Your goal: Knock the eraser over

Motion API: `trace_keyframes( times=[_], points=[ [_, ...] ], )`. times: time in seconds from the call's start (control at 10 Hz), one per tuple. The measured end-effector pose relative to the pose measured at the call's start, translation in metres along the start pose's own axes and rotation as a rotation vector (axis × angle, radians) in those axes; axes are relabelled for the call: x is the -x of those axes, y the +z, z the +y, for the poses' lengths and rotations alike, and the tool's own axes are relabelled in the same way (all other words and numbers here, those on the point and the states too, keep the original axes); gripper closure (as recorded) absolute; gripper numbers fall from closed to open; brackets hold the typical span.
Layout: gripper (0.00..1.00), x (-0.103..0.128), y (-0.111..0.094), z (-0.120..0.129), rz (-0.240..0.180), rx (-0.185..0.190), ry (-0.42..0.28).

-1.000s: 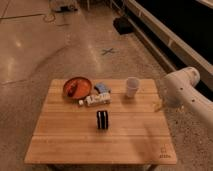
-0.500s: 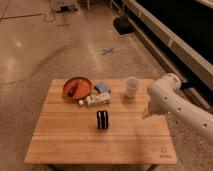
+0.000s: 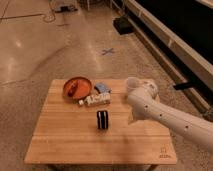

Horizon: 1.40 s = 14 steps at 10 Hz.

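On the table, we see the eraser upright and the gripper nearby, not touching; whether it is clenched, we cannot tell.

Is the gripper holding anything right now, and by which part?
Cannot be told: the gripper is mostly hidden behind the arm, beside the eraser, which stands free on the table.
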Motion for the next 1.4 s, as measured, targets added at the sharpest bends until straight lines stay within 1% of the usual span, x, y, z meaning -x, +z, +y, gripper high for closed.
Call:
trace_keyframes(
  times=[0.2, 0.3, 0.5, 0.8, 0.9, 1.2, 1.3, 1.4],
  points=[
    [0.23, 0.001, 0.001, 0.015, 0.001, -0.006, -0.008],
    [0.23, 0.004, -0.004, 0.032, 0.006, -0.01, -0.021],
    [0.23, 0.007, -0.009, 0.055, 0.018, -0.011, -0.039],
    [0.23, 0.015, -0.013, 0.061, 0.04, -0.01, -0.038],
    [0.23, 0.018, -0.015, 0.071, 0.044, -0.007, -0.048],
    [0.23, 0.014, -0.019, 0.1, 0.047, -0.008, -0.072],
    [0.23, 0.02, -0.024, 0.106, 0.047, -0.013, -0.078],
    [0.23, 0.023, -0.025, 0.107, 0.047, -0.009, -0.081]
  ],
)
